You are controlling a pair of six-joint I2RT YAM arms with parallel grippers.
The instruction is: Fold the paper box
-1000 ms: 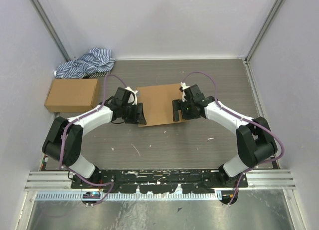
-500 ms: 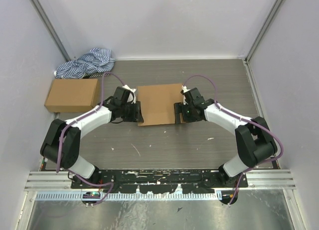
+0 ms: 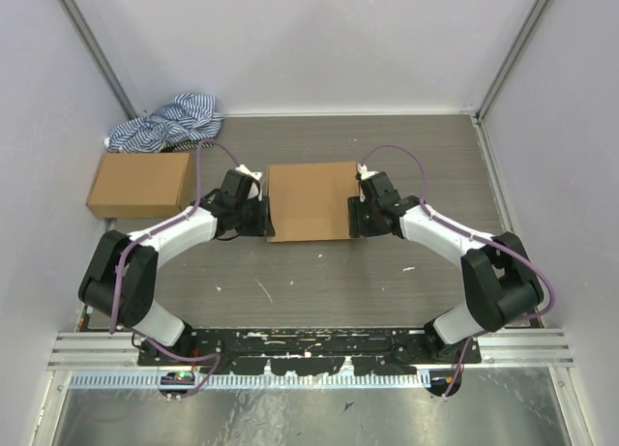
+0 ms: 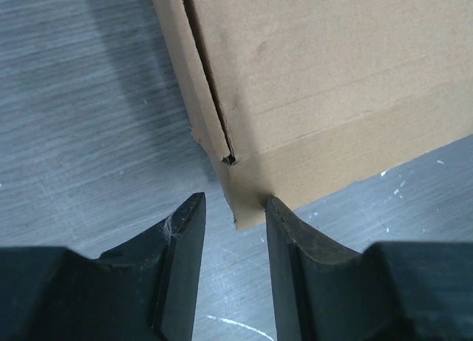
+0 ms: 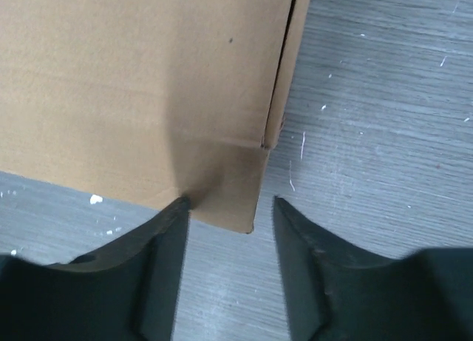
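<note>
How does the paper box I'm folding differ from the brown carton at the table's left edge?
The paper box looks nearly square from above; the carton is oblong. The paper box lies mid-table with the left tool and right tool at its near corners; the carton sits apart from both. The paper box shows gaping side seams in the wrist views; the carton shows none from above. Both are plain brown cardboard.

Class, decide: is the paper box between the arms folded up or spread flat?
Folded up: the paper box shows a closed top with side walls at both corners.
</note>
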